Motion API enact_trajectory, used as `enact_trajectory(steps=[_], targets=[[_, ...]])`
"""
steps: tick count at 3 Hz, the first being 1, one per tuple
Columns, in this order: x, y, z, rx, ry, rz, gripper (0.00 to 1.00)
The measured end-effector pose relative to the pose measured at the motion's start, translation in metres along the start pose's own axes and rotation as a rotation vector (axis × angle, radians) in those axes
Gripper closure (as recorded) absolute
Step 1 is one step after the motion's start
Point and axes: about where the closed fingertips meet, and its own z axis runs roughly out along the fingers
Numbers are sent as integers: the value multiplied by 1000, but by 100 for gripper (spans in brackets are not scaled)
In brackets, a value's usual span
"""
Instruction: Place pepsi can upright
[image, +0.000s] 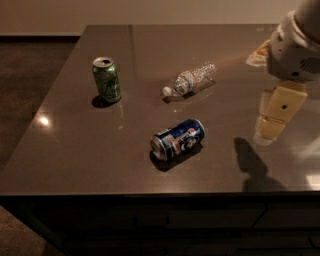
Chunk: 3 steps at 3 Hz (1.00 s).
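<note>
The pepsi can is dark blue with white and red marks. It lies on its side near the front middle of the dark table, with its silver end facing front left. My gripper hangs from the white arm at the right edge, above the table. It is well to the right of the can, apart from it, and holds nothing that I can see. Its shadow falls on the table just in front of it.
A green can stands upright at the back left. A clear plastic bottle with a white cap lies on its side behind the pepsi can. The table's front edge is close to the pepsi can. A bright patch of light shows on the table at the far right.
</note>
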Motion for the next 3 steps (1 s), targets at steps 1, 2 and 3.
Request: enact_trajectory(steps=[1, 2, 3], targets=[[-26, -8, 31, -57, -17, -106, 0], [-42, -13, 55, -79, -32, -183, 0], [-62, -15, 87, -107, -39, -305, 0]])
